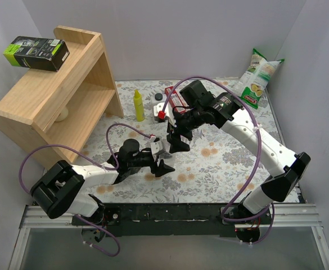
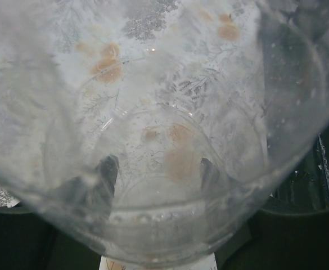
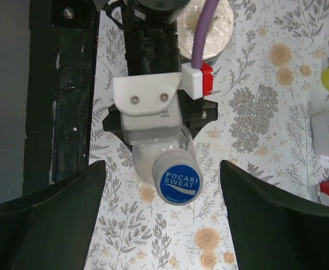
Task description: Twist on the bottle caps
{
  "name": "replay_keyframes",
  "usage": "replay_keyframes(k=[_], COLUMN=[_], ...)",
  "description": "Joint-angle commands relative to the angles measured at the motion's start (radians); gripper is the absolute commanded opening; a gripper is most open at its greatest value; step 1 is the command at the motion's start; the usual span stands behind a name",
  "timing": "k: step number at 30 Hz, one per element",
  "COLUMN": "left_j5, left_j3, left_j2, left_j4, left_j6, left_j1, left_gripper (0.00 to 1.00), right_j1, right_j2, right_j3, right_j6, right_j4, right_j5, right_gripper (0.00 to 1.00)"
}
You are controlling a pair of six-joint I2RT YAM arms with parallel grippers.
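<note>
My left gripper [image 1: 154, 162] is shut on a clear bottle [image 2: 164, 84], which fills the left wrist view; its fingers [image 2: 105, 177] show dimly through the plastic. In the right wrist view the bottle [image 3: 147, 157] tilts up out of the left gripper, with a blue cap [image 3: 177, 183] marked POCARI SWEAT on its neck. My right gripper [image 3: 163, 216] is open just above the cap, with one finger [image 3: 46, 216] on each side and neither touching it. In the top view the right gripper [image 1: 178, 140] hangs close over the left one.
A slim yellow bottle [image 1: 138, 105], a white black-capped bottle [image 1: 158, 104] and a red box [image 1: 172, 97] stand behind the grippers. A wooden shelf [image 1: 57, 95] holds a black box [image 1: 36, 52] at the left. A snack bag [image 1: 258, 76] leans at the back right.
</note>
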Motion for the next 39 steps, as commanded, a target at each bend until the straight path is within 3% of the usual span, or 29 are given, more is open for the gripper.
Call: replay_keyframes(k=[1, 19, 27, 39], left_j5=[0.023, -0.031, -0.046, -0.077], left_j3=[0.042, 0.062, 0.053, 0.036], left_j2=[0.015, 0.035, 0.024, 0.009], left_j4=[0.009, 0.067, 0.079, 0.087], left_j6=[-0.035, -0.148, -0.173, -0.173], left_j1=[0.002, 0.003, 0.005, 0.005], left_gripper=[0.00, 0.00, 0.00, 0.00], right_j1=[0.012, 0.024, 0.026, 0.024], right_j2=[-0.020, -0.059, -0.084, -0.138], right_j3=[0.043, -0.013, -0.031, -0.088], right_j6=[-0.057, -0.068, -0.057, -0.068], right_j4=[-0.029, -0.079, -0.082, -0.210], right_j5=[-0.038, 0.047, 0.093, 0.133], right_gripper=[0.88, 0.88, 0.94, 0.92])
